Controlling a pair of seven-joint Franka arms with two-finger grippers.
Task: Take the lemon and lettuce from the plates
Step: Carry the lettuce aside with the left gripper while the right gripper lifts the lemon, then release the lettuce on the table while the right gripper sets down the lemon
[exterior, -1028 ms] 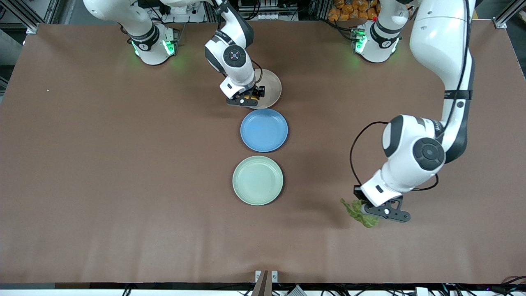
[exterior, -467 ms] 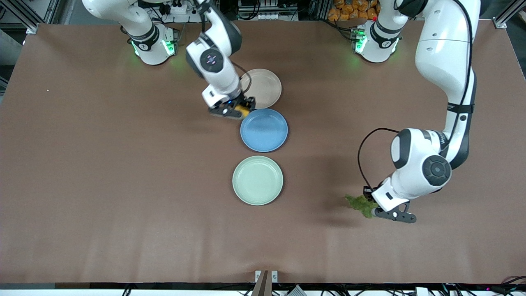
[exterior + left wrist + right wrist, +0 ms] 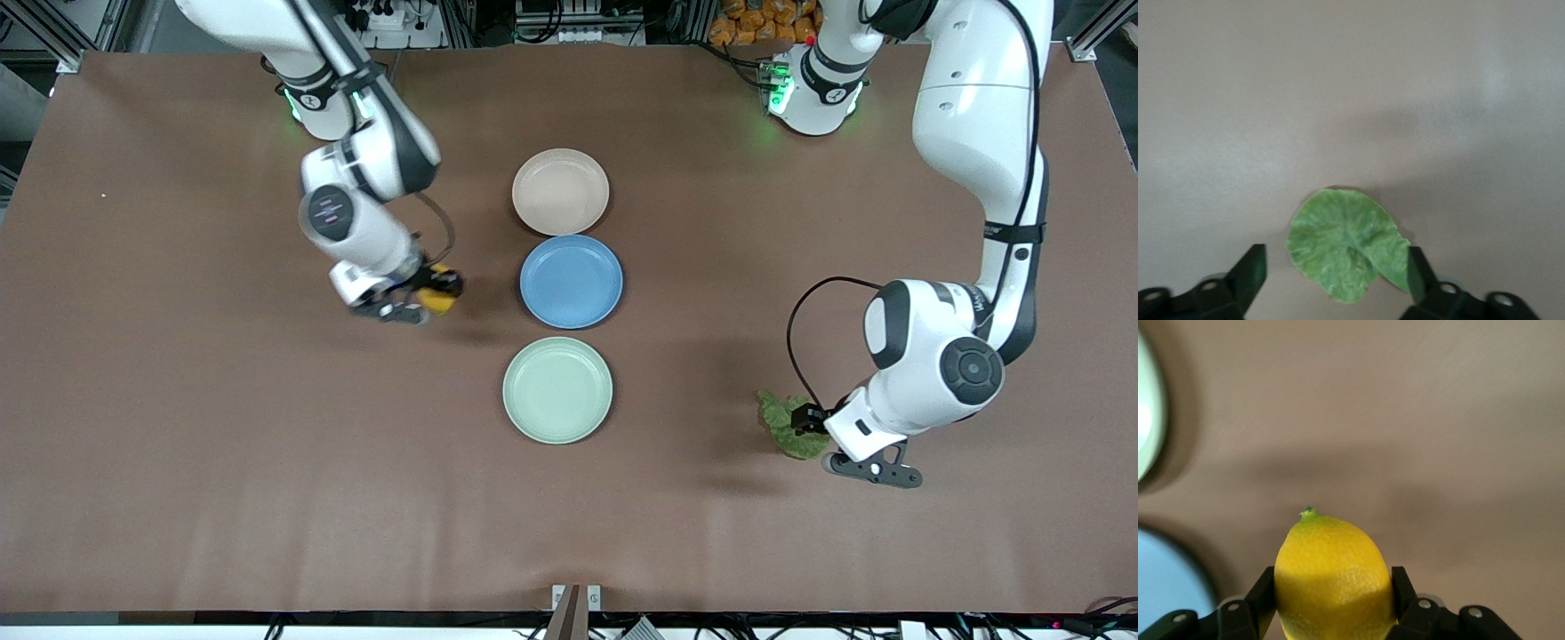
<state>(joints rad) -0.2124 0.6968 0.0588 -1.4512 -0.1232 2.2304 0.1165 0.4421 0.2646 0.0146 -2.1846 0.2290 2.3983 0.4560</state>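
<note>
I saw the right gripper point(image 3: 425, 302) pinching the lemon point(image 3: 438, 300) over bare table point(image 3: 178, 444) beside the blue plate point(image 3: 571, 281). The left gripper point(image 3: 1338, 283) stood spread around the lettuce point(image 3: 786, 424), which lay on the table toward the left arm's end.

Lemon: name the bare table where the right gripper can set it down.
The right gripper holds the lemon over bare brown table toward the right arm's end, beside the blue plate. That stretch is free. The middle is crowded: beige plate, blue plate, green plate in a row.
</note>
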